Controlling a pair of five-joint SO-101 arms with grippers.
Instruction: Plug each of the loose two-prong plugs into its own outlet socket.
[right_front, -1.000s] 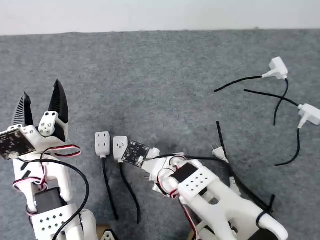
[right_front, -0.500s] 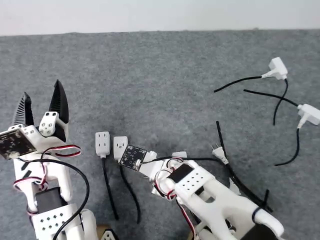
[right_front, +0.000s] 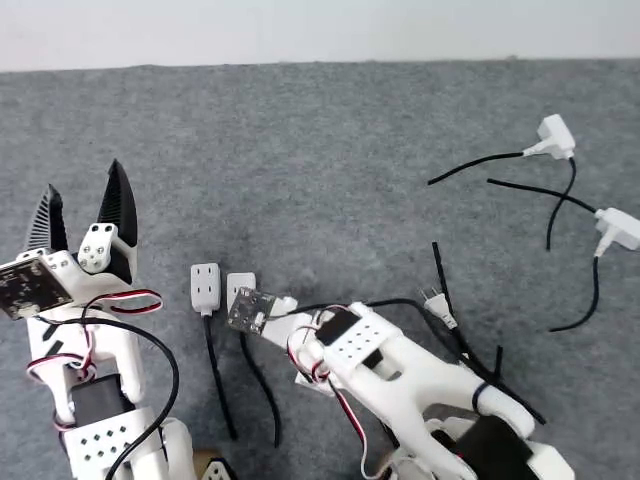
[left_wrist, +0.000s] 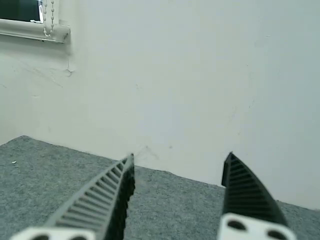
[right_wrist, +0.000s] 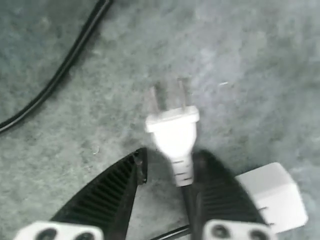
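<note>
One white plug (right_wrist: 172, 127) is lying on the grey carpet (right_wrist: 260, 60) between the spread fingers of the right gripper (right_wrist: 172, 156), prongs pointing away, an outlet socket (right_wrist: 272, 197) just beside. The left gripper (right_front: 82, 180) is hovering, spread wide.

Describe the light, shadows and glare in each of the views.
High view: soft, even light on the carpet, only faint shadows, no glare. Left wrist view: the wall is evenly lit, without glare. Right wrist view: a faint shadow lies on the carpet right beside the plug.
</note>
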